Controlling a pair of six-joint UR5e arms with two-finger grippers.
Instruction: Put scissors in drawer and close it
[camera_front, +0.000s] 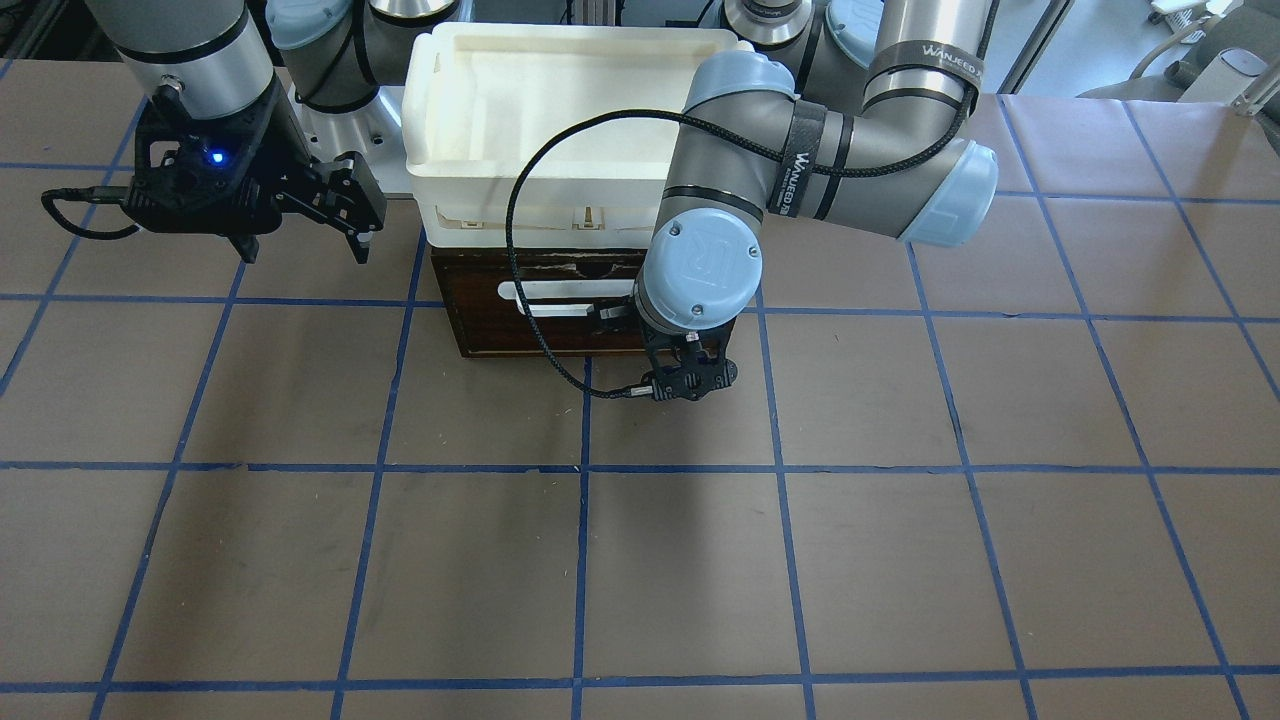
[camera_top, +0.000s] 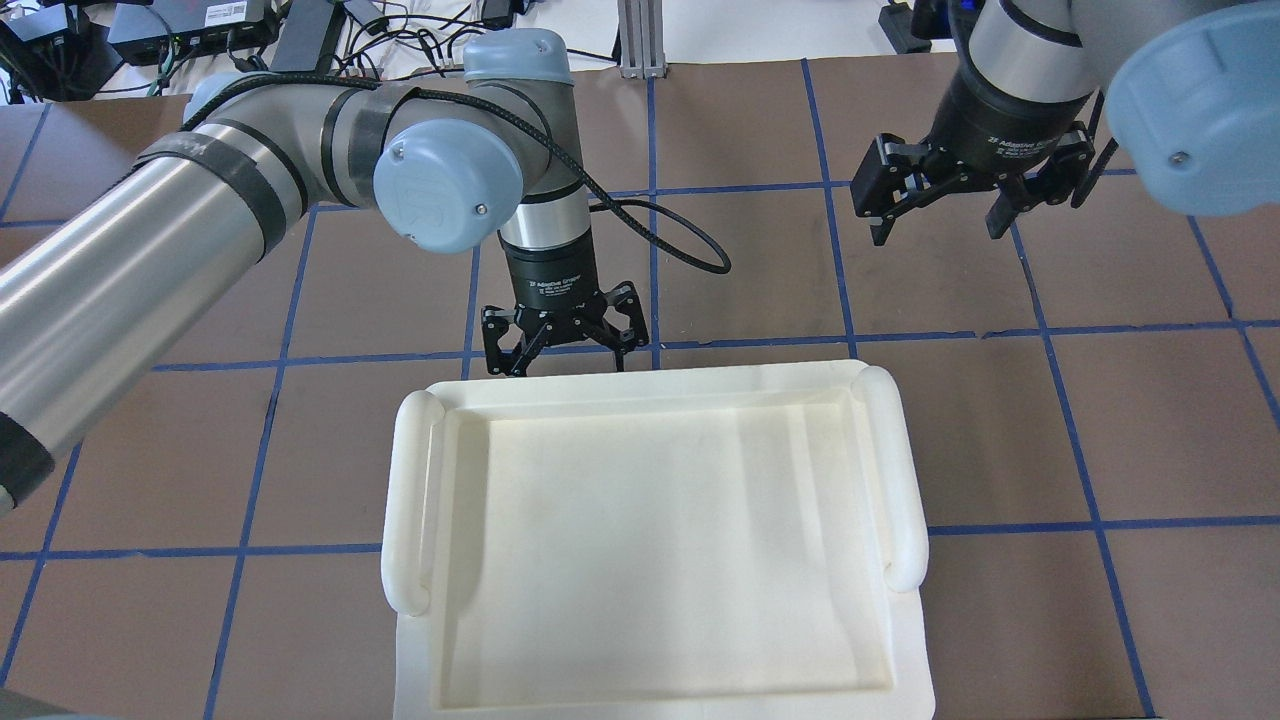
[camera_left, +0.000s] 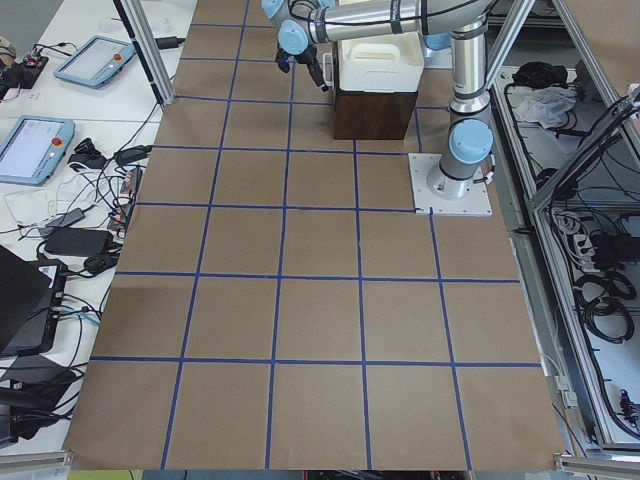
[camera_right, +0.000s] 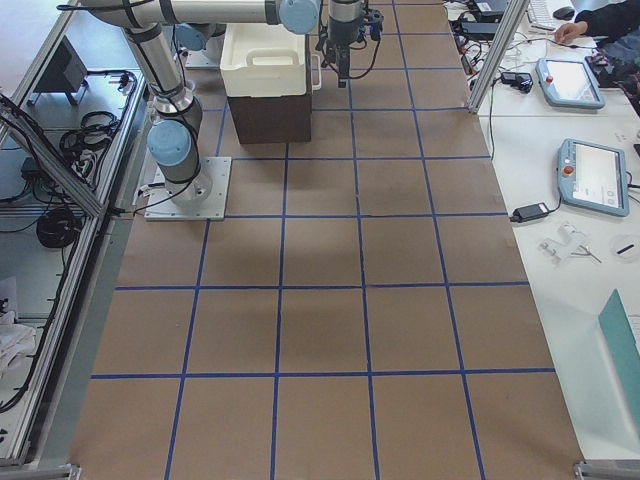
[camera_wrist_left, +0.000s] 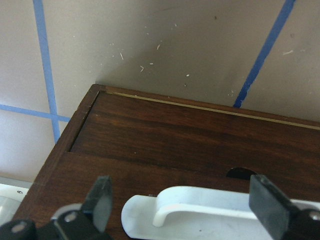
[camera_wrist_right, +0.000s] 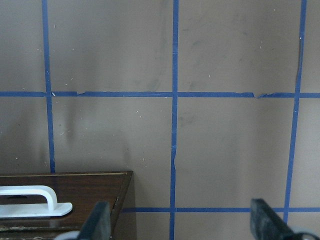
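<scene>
**Drawer** (camera_wrist_left: 190, 140): It is sitting flush inside the frame of the dark cabinet (camera_right: 268, 118), across the lower half of the left wrist frame. No gap is showing along its edges, so it is reading as shut or very nearly so.

**Scissors:** They are not showing in any view, either on the surface (camera_front: 700, 560) or in a gripper. Whether they are lying inside the drawer cannot be confirmed.

**Left gripper** (camera_top: 560, 355): It is hovering just in front of the drawer face, at upper centre of the overhead frame. Its fingers (camera_wrist_left: 102, 197) are standing spread and holding nothing, one past one end of the white handle (camera_wrist_left: 200, 202), the other in front of it. Contact with the handle cannot be told.

**Right gripper** (camera_top: 938, 222): It is hanging at upper right of the overhead frame, well apart from the cabinet. Its fingers (camera_wrist_right: 100, 222) are spread and empty.

**Other:** A white tray (camera_top: 650, 378) is resting on top of the cabinet.

**Risks, as judged:**
- If the fingers are closing on the handle while the arm is backing away, the drawer is likely to be dragged open again.
- A further push landing off-centre could twist or slide the cabinet and shift the tray.
- The cable (camera_front: 508, 230) is looping across the drawer front and could catch the handle.
- If the scissors are not inside, the closure counts for nothing.
</scene>
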